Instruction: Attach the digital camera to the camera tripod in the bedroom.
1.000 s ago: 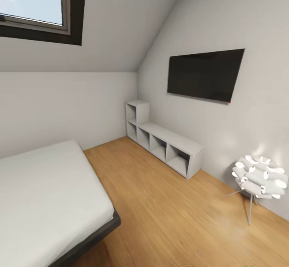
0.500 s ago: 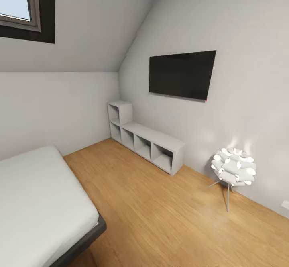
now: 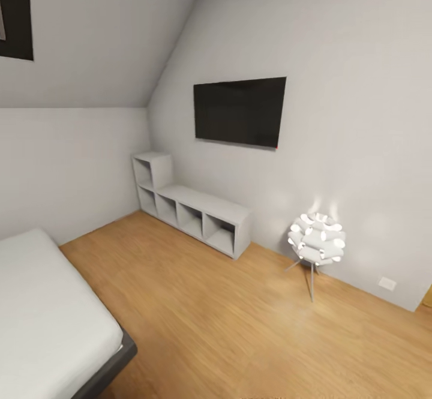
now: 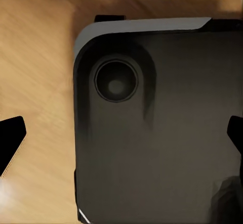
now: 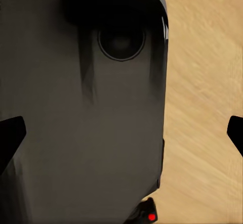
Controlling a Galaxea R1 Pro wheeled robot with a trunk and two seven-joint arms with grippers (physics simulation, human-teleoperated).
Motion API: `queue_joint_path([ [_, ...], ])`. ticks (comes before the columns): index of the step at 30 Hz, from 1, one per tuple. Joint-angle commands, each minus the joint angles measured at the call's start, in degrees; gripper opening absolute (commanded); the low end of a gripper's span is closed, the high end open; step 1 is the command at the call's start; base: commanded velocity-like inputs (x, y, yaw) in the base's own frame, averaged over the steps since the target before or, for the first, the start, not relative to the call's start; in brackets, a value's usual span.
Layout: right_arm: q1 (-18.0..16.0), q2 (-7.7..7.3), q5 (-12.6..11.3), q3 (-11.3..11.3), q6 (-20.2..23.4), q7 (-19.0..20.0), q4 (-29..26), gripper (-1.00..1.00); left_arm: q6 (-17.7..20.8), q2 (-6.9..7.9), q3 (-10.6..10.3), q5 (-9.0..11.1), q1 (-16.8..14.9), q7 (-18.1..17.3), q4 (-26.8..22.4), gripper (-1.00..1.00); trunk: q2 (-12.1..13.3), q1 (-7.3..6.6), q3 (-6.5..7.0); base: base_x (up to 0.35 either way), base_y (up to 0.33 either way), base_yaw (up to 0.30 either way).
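I am in the bedroom, with its light wood floor (image 3: 240, 327), white walls and sloped ceiling. The white bed (image 3: 42, 315) on a dark grey frame lies at the lower left of the head view. The digital camera and the camera tripod are out of view. In the left wrist view, my left gripper (image 4: 121, 138) is open, its black fingertips (image 4: 11, 138) far apart over my own dark base. My right gripper (image 5: 121, 133) is open too, with nothing between its fingertips (image 5: 236, 132); a small red dot (image 5: 151, 217) shows at the edge of the dark base.
A low grey cube shelf (image 3: 192, 207) runs along the right wall under a black wall screen (image 3: 240, 111). A glowing white floor lamp (image 3: 317, 240) on thin legs stands further right, near a wall socket (image 3: 387, 282). A dark window frame corner (image 3: 15, 12) shows at upper left.
The head view has turned to the right: shelf, screen, lamp and bed all sit further left in the picture, and the window has nearly left it. Nothing in the room itself moved.
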Motion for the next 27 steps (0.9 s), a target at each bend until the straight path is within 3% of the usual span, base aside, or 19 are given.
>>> queue_joint_path([
  [1,-0.03,0.01,-0.05,-0.04,-0.18,-0.03,0.04,1.0,-0.15,0.01,0.0,0.8,0.01,0.01,-0.17,1.0,-0.02,0.0,-0.05,0.0,0.0,-0.286],
  [3,-0.03,0.08,-0.1,-0.1,-0.18,-0.06,0.04,1.0,-0.18,0.09,-0.01,4.67,0.02,0.17,-0.53,1.0,-0.02,0.0,-0.05,0.0,0.0,-0.286],
  [6,-0.03,0.12,-0.13,-0.12,-0.34,-0.08,0.04,1.0,-0.19,0.19,-0.04,8.41,0.04,0.24,-0.65,1.0,-0.02,0.0,-0.05,0.0,0.0,-0.286],
  [7,-0.03,0.13,-0.14,-0.13,-0.65,-0.07,0.04,1.0,-0.2,0.34,-0.12,11.06,0.02,0.27,-0.72,1.0,-0.02,0.0,-0.05,0.0,0.0,-0.286],
  [8,-0.03,0.11,-0.19,-0.14,-1.47,-0.04,0.04,1.0,-0.2,0.6,-0.21,15.5,0.03,0.3,-0.81,1.0,-0.02,0.0,-0.05,0.0,0.0,-0.286],
  [9,-0.03,0.1,-0.2,-0.14,-1.61,-0.04,0.04,1.0,-0.22,0.64,-0.24,16.25,0.02,0.3,-0.82,1.0,-0.02,0.0,-0.05,0.0,0.0,-0.286],
  [15,-0.03,0.07,-0.24,-0.14,-2.12,-0.02,0.04,1.0,-0.28,0.71,-0.32,18.76,0.04,0.31,-0.85,1.0,-0.02,0.0,-0.05,0.0,0.0,-0.286],
  [27,-0.03,0.03,-0.3,-0.14,-2.2,-0.02,0.04,1.0,-0.41,0.73,-0.66,19.18,0.04,0.35,-0.86,1.0,-0.02,0.0,-0.05,0.0,0.0,-0.286],
])
